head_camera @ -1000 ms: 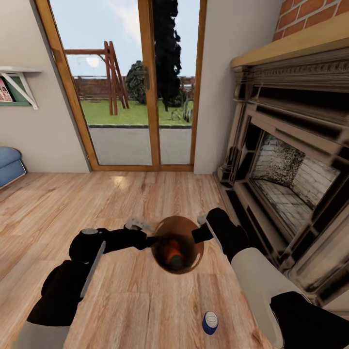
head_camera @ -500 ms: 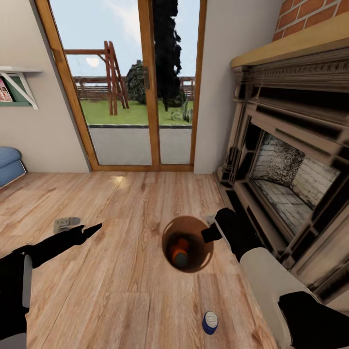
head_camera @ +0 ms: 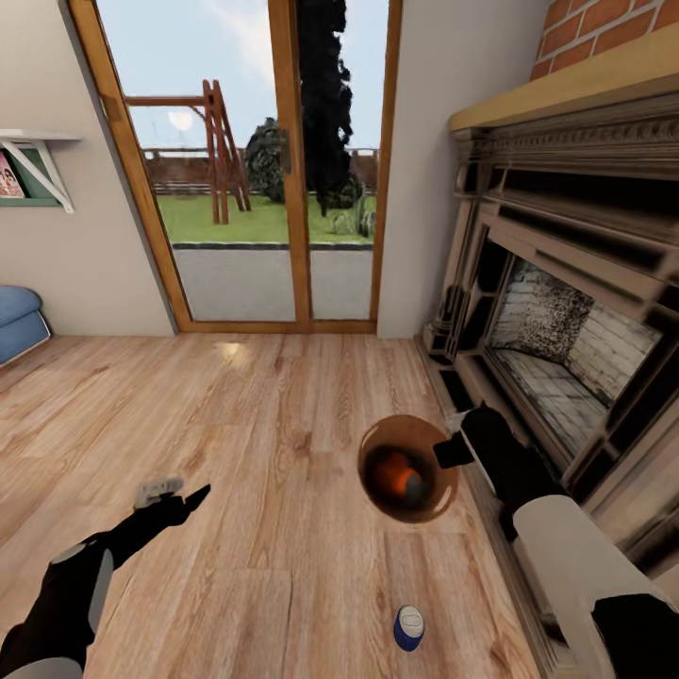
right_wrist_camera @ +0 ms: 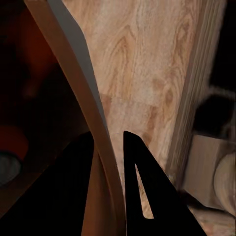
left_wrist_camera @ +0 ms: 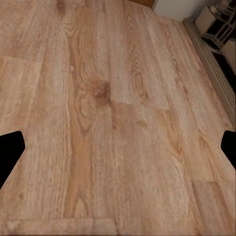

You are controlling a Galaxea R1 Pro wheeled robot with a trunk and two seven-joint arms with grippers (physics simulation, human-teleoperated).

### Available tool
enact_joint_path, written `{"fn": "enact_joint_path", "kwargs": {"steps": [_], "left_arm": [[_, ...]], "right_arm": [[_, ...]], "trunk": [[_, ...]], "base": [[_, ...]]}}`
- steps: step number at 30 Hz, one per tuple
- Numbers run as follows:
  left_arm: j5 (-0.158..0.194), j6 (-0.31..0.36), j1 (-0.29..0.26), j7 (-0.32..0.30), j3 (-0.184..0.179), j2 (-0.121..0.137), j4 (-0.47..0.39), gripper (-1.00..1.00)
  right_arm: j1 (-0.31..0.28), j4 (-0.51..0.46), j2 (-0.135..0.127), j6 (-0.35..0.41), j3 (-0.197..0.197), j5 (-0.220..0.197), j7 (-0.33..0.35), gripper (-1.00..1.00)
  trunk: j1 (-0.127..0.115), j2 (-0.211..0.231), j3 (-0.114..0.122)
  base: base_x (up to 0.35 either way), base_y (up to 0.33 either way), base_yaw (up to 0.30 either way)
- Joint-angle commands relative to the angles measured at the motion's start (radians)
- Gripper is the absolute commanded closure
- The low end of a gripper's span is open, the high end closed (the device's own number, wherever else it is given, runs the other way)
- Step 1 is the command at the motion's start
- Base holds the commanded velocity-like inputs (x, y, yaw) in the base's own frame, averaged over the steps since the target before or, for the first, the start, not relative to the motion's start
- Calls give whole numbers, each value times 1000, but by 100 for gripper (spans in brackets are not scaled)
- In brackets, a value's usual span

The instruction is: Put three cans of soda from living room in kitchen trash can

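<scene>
The right pincer (head_camera: 447, 451) is clamped on the rim of the bin (head_camera: 377, 451), one finger inside and one outside the thin wall, as the right wrist view shows with the brown rim (right_wrist_camera: 73, 88) running between the two dark fingers (right_wrist_camera: 140, 182). In the head view the bin hangs tilted toward the camera above the wood floor (head_camera: 283, 566), just left of the fireplace (head_camera: 566, 311), so its brown-orange inside faces up and near. An orange can (head_camera: 405, 481) lies inside it, silver end toward the right; the right wrist view also catches an orange shape with a silver end (right_wrist_camera: 7, 157) deep in the dark inside. Whether a second can lies there I cannot tell.

A blue can (head_camera: 408, 627) stands upright on the floor, nearer than the bin and well apart from it, silver top showing.

The left pincer (head_camera: 174, 495) hangs low over the floor at the near left, well apart from the bin. Its fingers are spread apart and hold nothing: the left wrist view shows bare planks with one dark fingertip (left_wrist_camera: 10, 152) at each side edge.

Beyond stand the wood-framed glass doors (head_camera: 273, 170), with a corner of blue sofa (head_camera: 17, 321) at the far left.
</scene>
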Motion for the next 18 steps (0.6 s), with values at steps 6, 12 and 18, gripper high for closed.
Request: {"fn": "enact_joint_path", "kwargs": {"steps": [6, 12, 18], "left_arm": [[-2, -69, 1, 21, -2, 0, 69, -100], [0, -124, 1, 50, -2, -1, 126, -100], [-1, -180, 1, 91, -2, -1, 181, -100]], "right_arm": [[91, -30, 1, -157, -93, -27, 4, 100], [205, -32, 6, -409, -144, -29, 3, 100], [276, -32, -2, -527, -168, -28, 14, 100]], "trunk": [[0, 0, 0], [0, 0, 0], [0, 0, 0]], "base": [[0, 0, 0], [0, 0, 0], [0, 0, 0]]}}
